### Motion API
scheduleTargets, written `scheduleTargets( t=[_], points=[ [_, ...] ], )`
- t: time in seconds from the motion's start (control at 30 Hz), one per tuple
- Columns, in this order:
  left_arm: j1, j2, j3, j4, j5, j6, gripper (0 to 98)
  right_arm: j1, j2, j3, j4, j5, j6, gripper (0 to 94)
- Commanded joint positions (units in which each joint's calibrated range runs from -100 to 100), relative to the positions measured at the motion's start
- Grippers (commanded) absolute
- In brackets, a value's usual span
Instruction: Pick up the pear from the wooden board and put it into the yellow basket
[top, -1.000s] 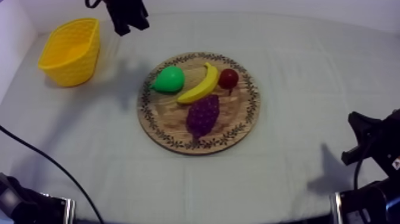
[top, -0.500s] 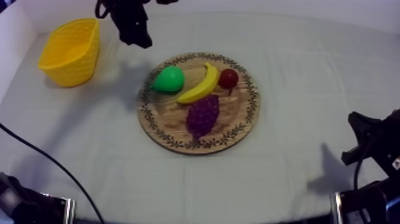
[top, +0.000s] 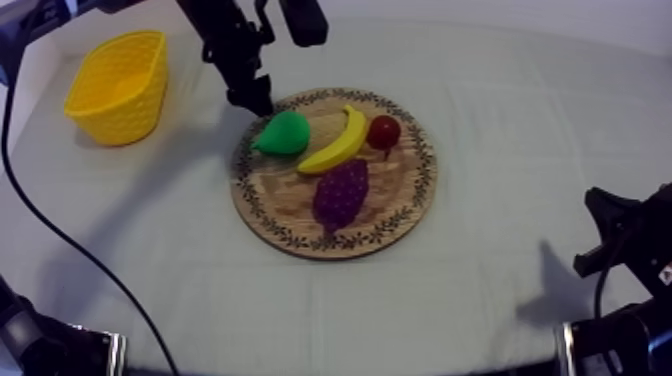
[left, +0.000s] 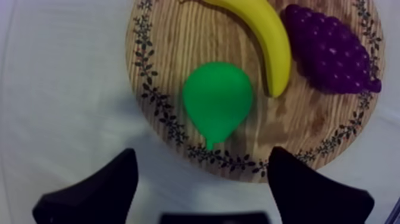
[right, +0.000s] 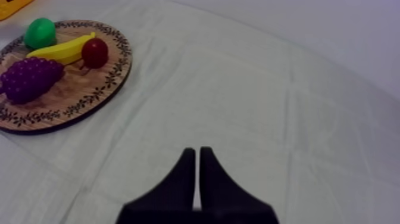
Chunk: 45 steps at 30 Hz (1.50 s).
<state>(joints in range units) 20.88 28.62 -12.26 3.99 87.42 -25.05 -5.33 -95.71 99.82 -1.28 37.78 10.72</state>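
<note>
A green pear (top: 283, 133) lies on the left part of the round wooden board (top: 400, 210), stem toward the rim. My left gripper (top: 250, 95) hangs well above the table by the board's upper left rim, close beside the pear. Its two black fingers stand wide apart, open, with the pear (left: 217, 101) on the board (left: 172, 53) just ahead of the left gripper (left: 202, 173) and nothing between them. The yellow basket (top: 120, 85) stands at the table's far left. My right gripper (right: 197, 164) rests low at the right, fingers together, shut on nothing, well away from the board (right: 89, 98).
On the board next to the pear lie a banana (top: 338, 142), a small red fruit (top: 383, 131) and a purple bunch of grapes (top: 341, 192). Open cloth spreads between the board and the basket.
My left arm has come down and to the right from the back of the table, still well above the table by the board's rim beside the pear. The fruit and the right arm have not moved.
</note>
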Motion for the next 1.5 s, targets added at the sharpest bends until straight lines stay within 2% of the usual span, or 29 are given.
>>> scheduleTargets(
  t=[0.0, 0.77, 0.9, 1.27, 1.47],
  points=[
    [0.03, 2.13, -0.25, -0.01, -0.32, -0.02, 81.1, -0.03, -0.04, -0.05, -0.01, 0.04, -0.04, 0.4],
    [0.91, 19.12, -7.62, 0.58, -1.54, -0.3, 82.4, -0.03, -0.04, -0.05, -0.01, 0.04, 0.0, 0.4],
    [0.83, 20.45, -8.11, 0.79, -1.73, 0.09, 76.2, -0.03, -0.04, -0.05, -0.01, 0.04, 0.0, 0.4],
    [1.13, 21.42, -8.2, 1.74, -2.76, 2.05, 49.0, -0.03, -0.04, -0.05, -0.01, 0.04, 0.0, 0.4],
    [1.8, 21.0, -7.8, 1.7, -3.09, 2.53, 44.2, -0.03, -0.04, -0.05, -0.01, 0.04, 0.0, 0.4]
  ],
)
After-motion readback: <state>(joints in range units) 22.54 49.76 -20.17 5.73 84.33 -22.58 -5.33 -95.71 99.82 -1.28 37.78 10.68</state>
